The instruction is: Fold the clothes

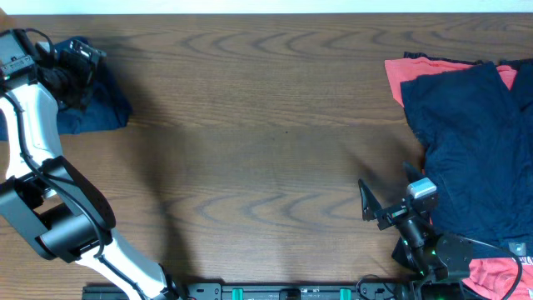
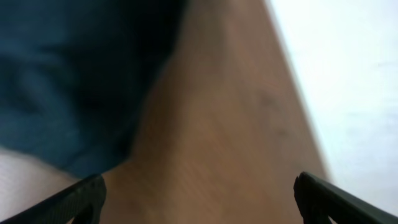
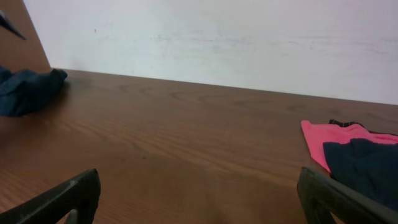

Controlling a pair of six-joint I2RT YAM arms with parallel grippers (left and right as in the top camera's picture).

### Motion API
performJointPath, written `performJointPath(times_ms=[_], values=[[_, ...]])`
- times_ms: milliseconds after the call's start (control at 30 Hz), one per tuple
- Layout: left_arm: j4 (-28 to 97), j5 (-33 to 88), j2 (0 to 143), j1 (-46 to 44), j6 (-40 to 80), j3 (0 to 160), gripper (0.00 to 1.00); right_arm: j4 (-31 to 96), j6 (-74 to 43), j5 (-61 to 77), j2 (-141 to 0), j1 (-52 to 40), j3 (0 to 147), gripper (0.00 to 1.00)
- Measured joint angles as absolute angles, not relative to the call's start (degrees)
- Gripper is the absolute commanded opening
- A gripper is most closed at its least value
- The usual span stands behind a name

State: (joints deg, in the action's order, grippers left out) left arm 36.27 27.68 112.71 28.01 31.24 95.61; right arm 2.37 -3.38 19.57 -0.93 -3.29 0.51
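Lying bunched at the far left, a dark navy blue fabric garment (image 1: 104,108) looks already folded; a heap of navy and coral-red clothes (image 1: 475,142) waits at the right edge. The left gripper (image 2: 199,193) hangs over that garment, the right gripper (image 3: 199,193) near the heap, both spread and empty. The next move likely calls for pulling one garment onto the brown wooden table (image 1: 250,125); a white wall (image 3: 217,37) stands behind.
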Motion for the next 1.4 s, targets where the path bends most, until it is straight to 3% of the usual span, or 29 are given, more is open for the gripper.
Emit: performJointPath(times_ms=[233,433,667,1000,1400], values=[[47.00,11.18,112.53,28.01,22.68,95.64,0.98,2.37,-3.38,19.57,-0.89,-3.29,0.51,0.99],[43.20,0.25,105.89,28.01,20.40,95.48,0.98,2.37,-3.38,19.59,-0.89,-3.29,0.51,0.99],[34.13,-3.46,88.01,26.24,18.61,95.64,0.98,2.37,-3.38,19.62,-0.84,-3.29,0.51,0.99],[32.97,-4.75,64.64,20.73,15.99,94.59,0.98,2.37,-3.38,19.62,-0.84,-3.29,0.51,0.99],[22.44,-5.13,29.41,16.12,15.16,62.78,0.98,2.33,-3.38,19.66,-0.82,-3.29,0.47,0.99]])
